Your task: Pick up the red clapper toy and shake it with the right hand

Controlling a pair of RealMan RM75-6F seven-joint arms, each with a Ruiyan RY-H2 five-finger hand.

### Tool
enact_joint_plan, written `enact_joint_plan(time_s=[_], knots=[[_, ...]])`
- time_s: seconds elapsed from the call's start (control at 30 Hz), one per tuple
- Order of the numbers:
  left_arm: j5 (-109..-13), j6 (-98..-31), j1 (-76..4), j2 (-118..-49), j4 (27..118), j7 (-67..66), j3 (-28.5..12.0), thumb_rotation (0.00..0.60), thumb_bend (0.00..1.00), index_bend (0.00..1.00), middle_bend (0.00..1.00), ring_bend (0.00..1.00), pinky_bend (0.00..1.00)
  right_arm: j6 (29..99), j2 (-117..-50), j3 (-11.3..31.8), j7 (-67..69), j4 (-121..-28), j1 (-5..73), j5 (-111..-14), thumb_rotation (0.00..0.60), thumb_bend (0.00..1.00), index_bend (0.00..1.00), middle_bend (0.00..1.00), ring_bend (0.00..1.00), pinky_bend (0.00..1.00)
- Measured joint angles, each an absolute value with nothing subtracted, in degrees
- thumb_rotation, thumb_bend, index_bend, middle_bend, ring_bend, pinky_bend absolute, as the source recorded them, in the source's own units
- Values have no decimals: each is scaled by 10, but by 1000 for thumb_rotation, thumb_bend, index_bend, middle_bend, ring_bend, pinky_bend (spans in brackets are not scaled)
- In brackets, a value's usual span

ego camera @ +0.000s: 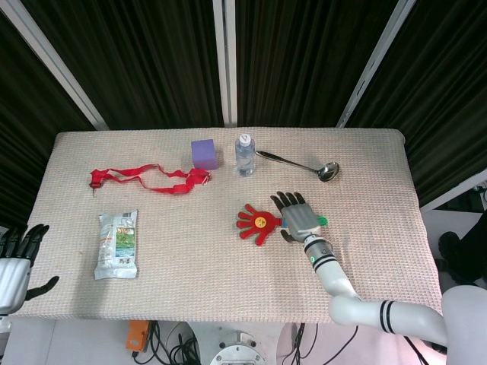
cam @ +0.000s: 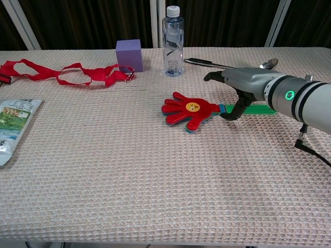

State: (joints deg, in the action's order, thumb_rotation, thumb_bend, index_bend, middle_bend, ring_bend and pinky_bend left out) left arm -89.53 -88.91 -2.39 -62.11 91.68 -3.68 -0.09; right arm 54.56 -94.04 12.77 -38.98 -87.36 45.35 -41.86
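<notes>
The red clapper toy lies flat near the table's middle, its hand-shaped head to the left and its green handle pointing right. My right hand hovers over the handle just right of the red head, palm down, fingers spread, holding nothing. In the chest view the right hand hangs above the clapper toy, with the thumb reaching down to the handle where it joins the head. My left hand is open at the lower left, at the table's left edge.
At the back stand a purple cube and a water bottle, with a metal ladle to their right. A red ribbon lies at the back left. A snack packet lies at the front left.
</notes>
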Motion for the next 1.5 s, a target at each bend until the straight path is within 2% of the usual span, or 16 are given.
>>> enact_joint_plan(time_s=[0.57, 1.0, 1.5], knots=[[-894, -894, -17, -618, 911, -27, -1, 600, 124, 64, 69, 0, 13, 570, -972, 116, -398, -850, 479, -387, 600, 305, 293, 0, 0, 0], [-894, -895, -16, -618, 908, -24, -2, 600, 124, 63, 69, 0, 13, 571, -981, 110, -396, -833, 485, -379, 600, 327, 351, 0, 0, 0], [-893, -893, -15, -621, 903, -20, -2, 600, 125, 64, 69, 0, 13, 584, -992, 110, -366, -816, 479, -410, 600, 327, 494, 51, 0, 0]])
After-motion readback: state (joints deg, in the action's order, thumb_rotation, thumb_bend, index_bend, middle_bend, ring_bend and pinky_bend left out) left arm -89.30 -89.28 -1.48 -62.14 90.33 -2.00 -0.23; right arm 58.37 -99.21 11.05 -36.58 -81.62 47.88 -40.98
